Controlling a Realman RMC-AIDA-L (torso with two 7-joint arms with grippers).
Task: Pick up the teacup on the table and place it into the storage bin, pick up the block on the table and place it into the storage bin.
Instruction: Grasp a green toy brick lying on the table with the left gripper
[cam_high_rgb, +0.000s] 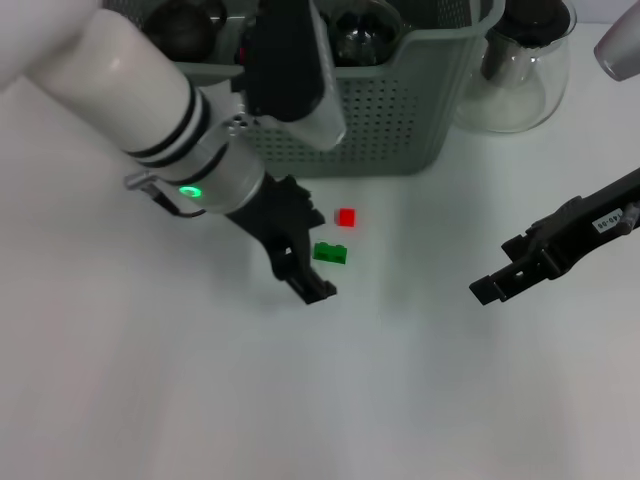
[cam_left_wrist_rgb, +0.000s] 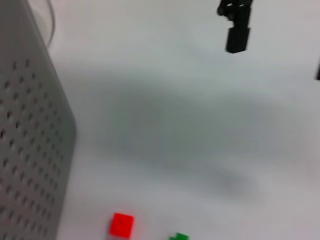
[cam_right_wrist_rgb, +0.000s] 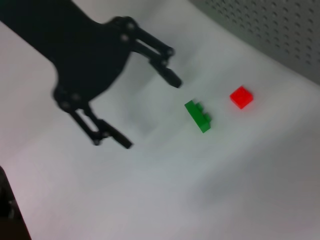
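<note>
Hovering low over the white table (cam_high_rgb: 150, 400), the left gripper (cam_high_rgb: 305, 245) spreads its empty fingers just beside the small green plastic block (cam_high_rgb: 331, 253) and small red plastic block (cam_high_rgb: 346, 217). Both lie before the grey-green perforated plastic storage bin (cam_high_rgb: 400, 120). The teacup is perhaps already inside. The right gripper (cam_high_rgb: 500, 275) waits apart; its fingers are open.

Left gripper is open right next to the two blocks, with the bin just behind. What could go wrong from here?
1. The green block and red block lie close together; the open left gripper could knock one while closing on the other.
2. Both blocks sit near the storage bin wall, so the arm may brush it on the lift.
3. The right gripper hangs over the table nearby; swinging towards it risks a clash.
</note>
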